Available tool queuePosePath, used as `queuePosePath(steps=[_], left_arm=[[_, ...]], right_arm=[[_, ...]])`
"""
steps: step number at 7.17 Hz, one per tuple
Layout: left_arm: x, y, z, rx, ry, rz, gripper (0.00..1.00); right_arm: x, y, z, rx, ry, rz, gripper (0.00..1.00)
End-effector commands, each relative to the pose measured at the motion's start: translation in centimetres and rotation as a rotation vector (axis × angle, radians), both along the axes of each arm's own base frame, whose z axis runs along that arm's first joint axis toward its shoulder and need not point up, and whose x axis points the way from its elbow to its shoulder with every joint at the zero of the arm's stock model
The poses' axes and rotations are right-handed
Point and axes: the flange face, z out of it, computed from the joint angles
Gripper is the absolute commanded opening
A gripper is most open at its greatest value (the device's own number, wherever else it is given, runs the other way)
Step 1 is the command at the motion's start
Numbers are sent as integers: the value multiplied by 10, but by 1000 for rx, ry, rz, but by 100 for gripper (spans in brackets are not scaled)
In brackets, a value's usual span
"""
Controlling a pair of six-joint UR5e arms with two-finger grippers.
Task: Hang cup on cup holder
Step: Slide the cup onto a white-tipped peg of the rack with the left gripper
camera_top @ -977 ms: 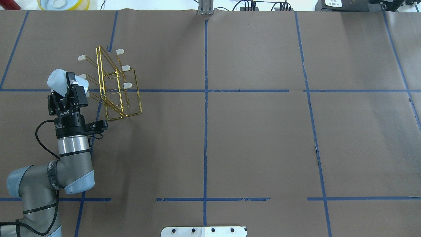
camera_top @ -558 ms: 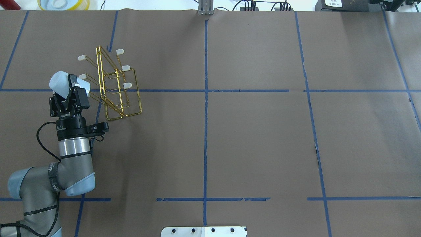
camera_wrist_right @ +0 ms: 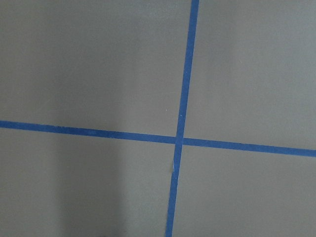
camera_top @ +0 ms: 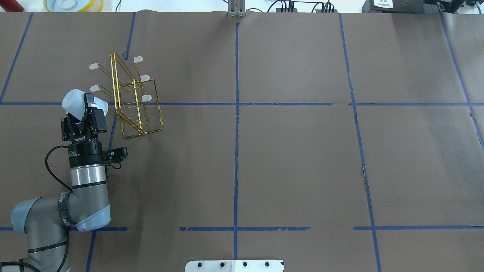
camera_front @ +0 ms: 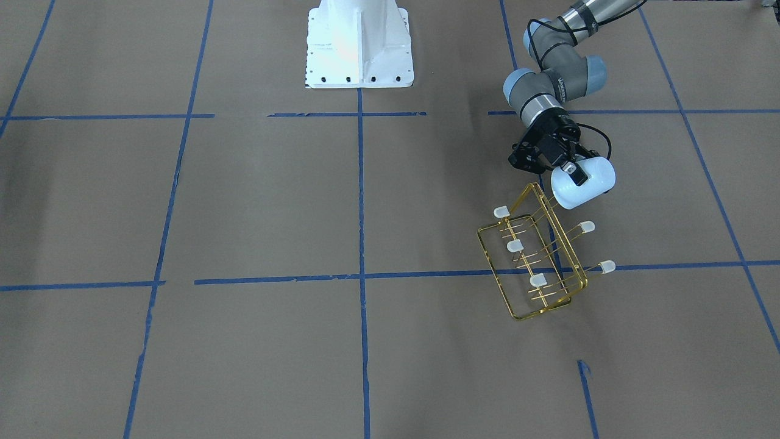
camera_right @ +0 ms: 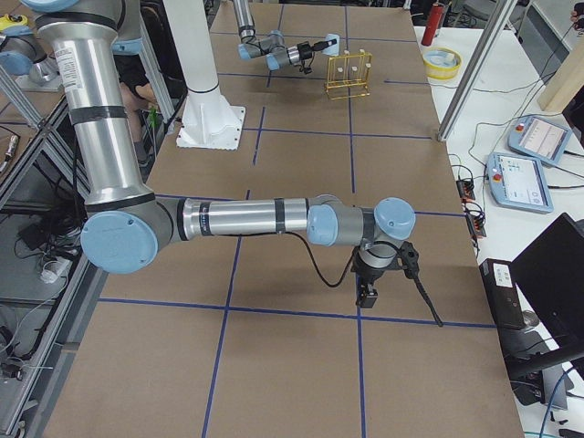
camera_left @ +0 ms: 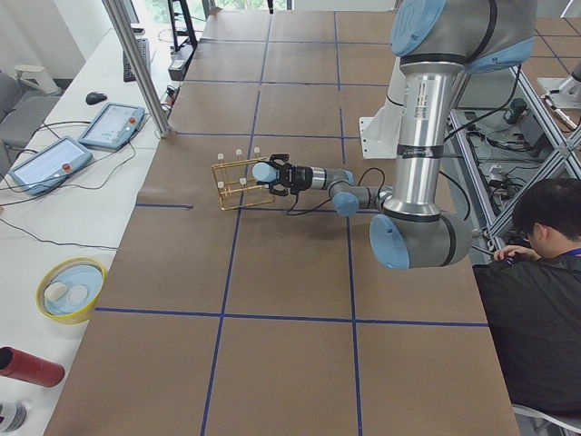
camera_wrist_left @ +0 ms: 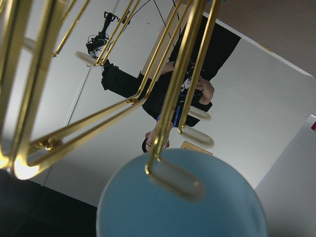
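Cup (camera_top: 73,100), smooth tapered pale plastic, clamped in left pincer (camera_top: 82,107), gold wire cup holder (camera_top: 118,99) just beside

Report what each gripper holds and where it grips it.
Left gripper holds the cup, clamped across its side wall near mid-body. Right gripper: holds nothing; it is wide open.

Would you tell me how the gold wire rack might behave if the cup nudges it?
The cup holder is thin open wire, so probably light and apt to slide on the paper-covered table. Its broad rectangular base suggests sliding before tipping. The slender slanted prongs may flex slightly under the cup.
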Motion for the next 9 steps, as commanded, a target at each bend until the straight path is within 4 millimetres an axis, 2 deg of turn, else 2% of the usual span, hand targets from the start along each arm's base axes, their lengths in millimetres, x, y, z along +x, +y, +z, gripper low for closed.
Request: queuePosePath(steps=[1, 6, 7, 9], left_arm=[[3, 1, 5, -1, -10, 3, 0], [13, 1, 0, 1, 1, 8, 0], [15, 0, 3, -1, -5, 8, 6], [17, 0, 1, -1, 3, 10, 55]], right_arm=[[0, 0, 0, 0, 0, 0, 100], [0, 0, 0, -1, 0, 2, 100], [0, 0, 0, 0, 0, 0, 100], [0, 0, 0, 0, 0, 0, 100]])
